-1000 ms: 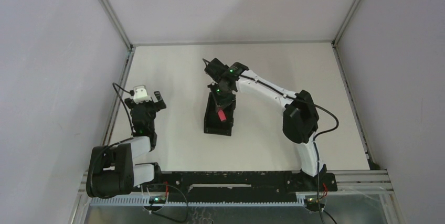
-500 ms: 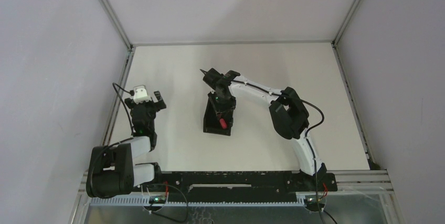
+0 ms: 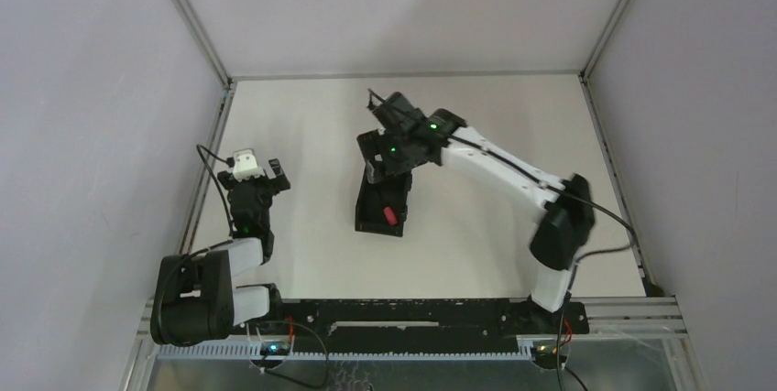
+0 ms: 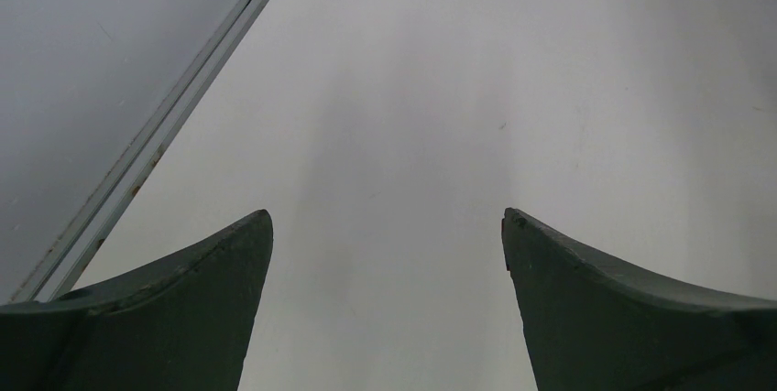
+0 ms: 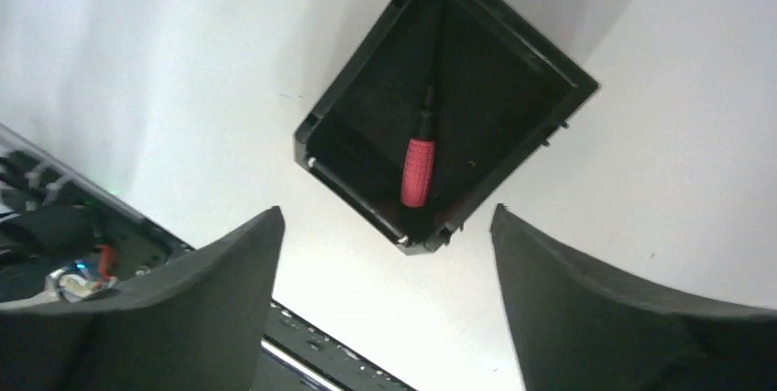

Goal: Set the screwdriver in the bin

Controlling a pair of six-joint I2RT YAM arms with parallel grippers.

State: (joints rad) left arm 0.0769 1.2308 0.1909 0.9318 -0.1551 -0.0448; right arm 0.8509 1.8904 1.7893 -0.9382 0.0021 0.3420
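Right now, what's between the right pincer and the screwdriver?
Nothing but air. In the right wrist view the open right pincer hangs over the bin, and the screwdriver lies inside it, in plain sight.

Screwdriver (image 5: 417, 171): red handle with fine ribbed pattern, black shaft. Bin (image 5: 499, 107): plain black throughout. Table (image 3: 302, 125): plain off-white. Walls (image 3: 101, 89): pale grey. Right arm (image 3: 499, 164): white links, black joints, small green lights (image 3: 432, 125). Left arm (image 3: 240, 254): mostly black, some white links, white block (image 3: 244, 165) at wrist. Left gripper (image 4: 387, 219): fingers (image 4: 183, 309) dark green-grey. Right gripper (image 5: 385, 212): fingers (image 5: 596, 318) dark grey.
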